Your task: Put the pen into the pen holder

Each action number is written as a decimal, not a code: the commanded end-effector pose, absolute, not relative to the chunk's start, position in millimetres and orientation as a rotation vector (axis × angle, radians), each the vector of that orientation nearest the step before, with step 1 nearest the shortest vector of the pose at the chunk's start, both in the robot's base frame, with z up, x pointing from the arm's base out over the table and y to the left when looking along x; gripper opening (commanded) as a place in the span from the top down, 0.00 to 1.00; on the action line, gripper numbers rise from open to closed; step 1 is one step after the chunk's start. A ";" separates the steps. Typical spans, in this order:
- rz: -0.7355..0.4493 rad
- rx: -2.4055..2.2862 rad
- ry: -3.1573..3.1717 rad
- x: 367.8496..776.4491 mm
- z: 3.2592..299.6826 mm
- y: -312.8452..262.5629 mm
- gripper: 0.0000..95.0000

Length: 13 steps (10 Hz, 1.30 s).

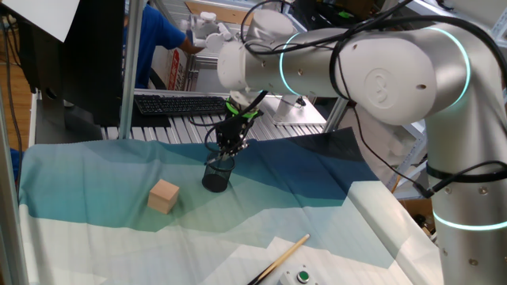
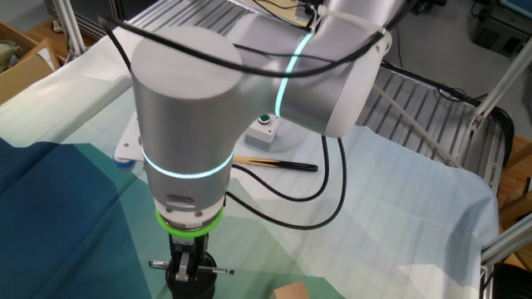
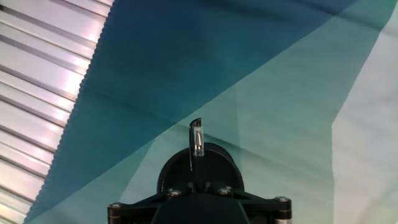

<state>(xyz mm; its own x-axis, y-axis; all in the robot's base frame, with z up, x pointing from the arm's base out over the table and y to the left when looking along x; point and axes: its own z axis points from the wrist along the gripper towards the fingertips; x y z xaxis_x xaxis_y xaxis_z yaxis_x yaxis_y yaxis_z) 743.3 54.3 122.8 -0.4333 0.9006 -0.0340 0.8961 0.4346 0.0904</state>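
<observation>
Pen stands out ahead of the fingers in the hand view, its clear-and-dark tip projecting past them and over the round rim of the pen holder, which sits directly beneath. The fingers are drawn narrow, pinched on the pen's shaft; their own tips are hidden behind the black gripper body at the bottom of that view, so the exact contact cannot be made out.

From one fixed view, the fingers point straight down just above the pen holder, a small black mesh cup standing upright on the teal cloth that covers the desk. The pen itself is too thin and dark to separate from the gripper there. A tan block lies off to one side of the fingers, apart from the cup, and a wooden stick lies well away near the front edge.

The other fixed view looks down the arm; the gripper shows below the green ring, the cup just beneath it, with the wooden stick and a green button beyond, and a corner of the tan block at the bottom edge.
</observation>
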 end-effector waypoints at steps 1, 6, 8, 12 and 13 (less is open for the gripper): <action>0.080 1.602 2.593 743.3 131.4 50.4 1.00; 0.033 1.469 2.578 756.5 145.8 38.6 1.00; 0.035 1.421 2.550 759.8 147.9 35.4 1.00; 0.031 1.336 2.510 760.5 147.3 34.8 1.00; 0.020 1.313 2.503 760.6 147.1 34.8 1.00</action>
